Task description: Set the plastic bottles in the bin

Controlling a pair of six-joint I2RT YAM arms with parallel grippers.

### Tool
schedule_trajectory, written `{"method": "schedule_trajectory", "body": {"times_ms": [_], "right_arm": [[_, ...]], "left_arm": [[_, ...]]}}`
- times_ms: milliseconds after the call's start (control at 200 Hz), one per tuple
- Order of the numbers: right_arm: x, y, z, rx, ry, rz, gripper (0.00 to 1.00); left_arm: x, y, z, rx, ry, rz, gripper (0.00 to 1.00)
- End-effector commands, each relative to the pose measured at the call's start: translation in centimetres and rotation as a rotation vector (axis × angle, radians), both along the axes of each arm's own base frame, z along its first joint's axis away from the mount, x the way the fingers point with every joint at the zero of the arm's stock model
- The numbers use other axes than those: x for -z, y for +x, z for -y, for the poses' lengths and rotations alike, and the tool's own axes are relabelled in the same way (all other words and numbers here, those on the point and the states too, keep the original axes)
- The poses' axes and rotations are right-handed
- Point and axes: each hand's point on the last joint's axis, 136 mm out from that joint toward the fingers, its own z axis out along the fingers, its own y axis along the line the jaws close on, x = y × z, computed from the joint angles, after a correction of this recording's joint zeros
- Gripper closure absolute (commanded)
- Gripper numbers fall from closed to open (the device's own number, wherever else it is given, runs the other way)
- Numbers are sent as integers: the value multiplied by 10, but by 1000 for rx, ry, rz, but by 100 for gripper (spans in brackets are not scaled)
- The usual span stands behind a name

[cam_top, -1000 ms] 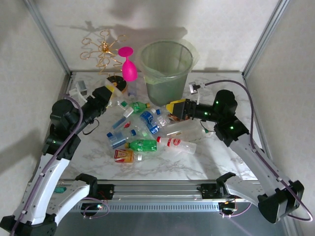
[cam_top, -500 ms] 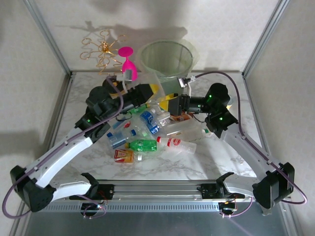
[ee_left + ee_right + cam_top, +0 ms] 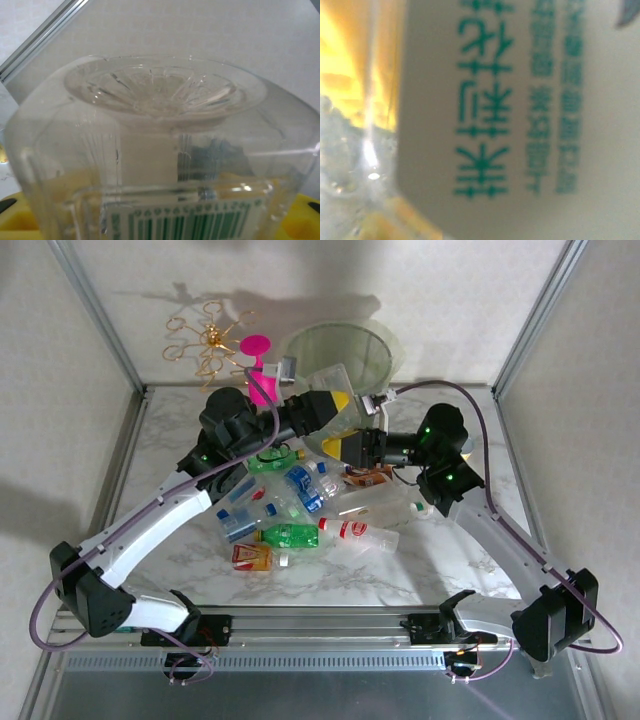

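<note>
Clear bottle in left pincer; close to bin

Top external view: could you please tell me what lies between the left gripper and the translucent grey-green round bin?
A clear plastic bottle clamped in the left gripper fills the stretch up to the bin; the top external view shows it.

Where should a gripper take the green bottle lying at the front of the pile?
Across the middle of the green bottle, straight down from above, fingers closing near to far: it lies flat on its side, long axis left to right.
</note>
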Motion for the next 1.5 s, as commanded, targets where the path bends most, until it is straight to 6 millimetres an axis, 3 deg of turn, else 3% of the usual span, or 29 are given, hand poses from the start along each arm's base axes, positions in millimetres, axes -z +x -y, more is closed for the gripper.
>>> {"method": "schedule_trajectory", "body": {"times_ms": [0, 35, 75, 150, 245, 315, 365, 496, 601, 726, 821, 896, 1091, 1207, 1492], "right_arm": [[-29, -6, 4, 26, 44, 96, 74], [-29, -4, 3, 40, 33, 96, 74], [-27, 0, 3, 63, 18, 95, 74], [-24, 8, 3, 109, -13, 101, 75], [-21, 31, 5, 232, -78, 133, 74], [-13, 59, 7, 356, -155, 147, 74], [-6, 84, 9, 454, -227, 148, 74], [17, 153, 21, 711, -427, 160, 75], [34, 197, 32, 868, -558, 184, 77], [51, 239, 38, 989, -674, 213, 76], [62, 264, 36, 1033, -736, 224, 76], [69, 279, 30, 1041, -767, 248, 76], [83, 313, 24, 1073, -832, 303, 75], [102, 331, 19, 1051, -878, 288, 73], [146, 342, 14, 982, -913, 245, 63]], "left_arm": [[-17, -16, -4, 32, -4, 58, 28], [-15, -15, -8, 4, 14, 58, 12], [-11, -12, -16, -53, 43, 54, 1], [-10, -4, -42, -201, 92, 63, 0], [-11, 2, -98, -498, 198, 101, 0], [-1, 3, -141, -706, 280, 92, 0], [14, 1, -157, -775, 343, 79, 0], [58, -3, -155, -736, 513, 61, 0], [84, -7, -159, -732, 598, 68, 0], [105, -11, -163, -744, 627, 65, 0], [121, -15, -155, -703, 614, 42, 0], [130, -15, -149, -679, 637, 32, 0], [123, -16, -166, -776, 618, 70, 0], [129, -11, -169, -806, 643, 68, 0], [140, -8, -175, -841, 678, 65, 0]]}}
